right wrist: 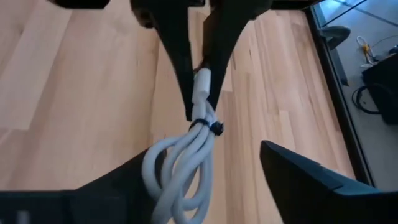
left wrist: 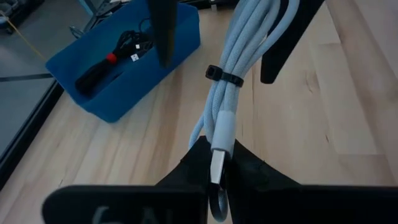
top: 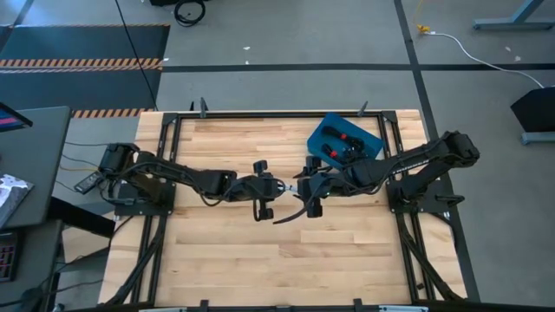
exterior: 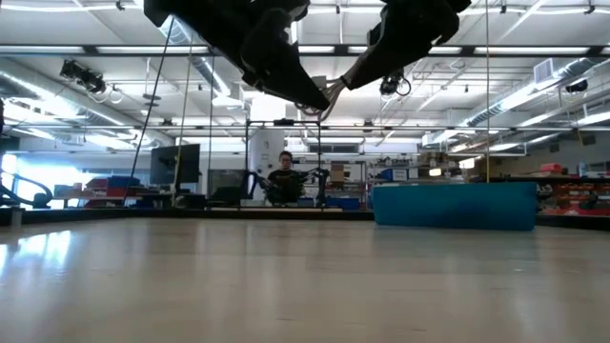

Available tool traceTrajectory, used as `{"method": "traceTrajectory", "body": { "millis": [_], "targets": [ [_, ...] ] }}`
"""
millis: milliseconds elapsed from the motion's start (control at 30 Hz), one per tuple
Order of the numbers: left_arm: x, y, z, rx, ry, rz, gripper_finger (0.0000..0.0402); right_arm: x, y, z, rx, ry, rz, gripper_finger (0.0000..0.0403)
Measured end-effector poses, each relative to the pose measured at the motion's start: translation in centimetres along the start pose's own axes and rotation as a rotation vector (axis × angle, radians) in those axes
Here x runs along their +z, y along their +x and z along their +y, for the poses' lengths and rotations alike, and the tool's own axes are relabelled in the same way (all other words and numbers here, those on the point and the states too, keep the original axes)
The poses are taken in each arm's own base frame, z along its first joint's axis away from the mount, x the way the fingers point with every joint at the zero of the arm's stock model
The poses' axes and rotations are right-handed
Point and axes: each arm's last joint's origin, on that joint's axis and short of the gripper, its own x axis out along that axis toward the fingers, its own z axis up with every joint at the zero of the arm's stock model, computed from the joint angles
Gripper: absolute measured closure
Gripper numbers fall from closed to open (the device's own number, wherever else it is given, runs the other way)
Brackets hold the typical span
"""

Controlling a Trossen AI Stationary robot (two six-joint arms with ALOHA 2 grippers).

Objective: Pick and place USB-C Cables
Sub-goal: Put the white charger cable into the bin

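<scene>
Wooden table (top: 225, 260) is seen with both arms raised above its middle, grippers tip to tip. Blue bin (top: 368, 137) is set at the far right of the table; black coiled cables (left wrist: 115, 53), two with red bands, are lying inside it. Left gripper (left wrist: 214, 165) is clenched on the plug end of the white-grey USB-C cable (left wrist: 233, 62), held in the air. Right gripper (right wrist: 205, 186) is spread, its fingers (right wrist: 311, 180) straddling the coil's loop end; contact cannot be told.

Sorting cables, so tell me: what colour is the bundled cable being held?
White-grey coiled cable; left wrist view.
</scene>
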Motion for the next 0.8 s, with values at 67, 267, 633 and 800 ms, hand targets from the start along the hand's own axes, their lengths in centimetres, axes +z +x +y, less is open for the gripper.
{"method": "traceTrajectory", "body": {
  "millis": [67, 267, 633, 800],
  "targets": [
    [0.0, 0.0, 0.0, 0.000, -0.001, 0.000, 0.0373, 0.1, -0.1, 0.2, 0.004, -0.002, -0.006, 0.0167],
    [0.0, 0.0, 0.0, 0.000, -0.010, 0.004, 0.0362, 0.1, -0.2, 0.4, 0.009, -0.005, -0.014, 0.0253],
    [-1.9, -0.5, 0.3, 0.095, 0.008, 0.200, 0.0253, -1.1, -0.2, -0.2, -0.138, -0.046, 0.113, 0.0381],
    [-2.5, -2.5, 1.1, 0.161, 0.031, 0.312, 0.0213, -3.4, -0.8, -2.3, -0.311, 0.014, 0.324, 0.0381]
  ]
}}
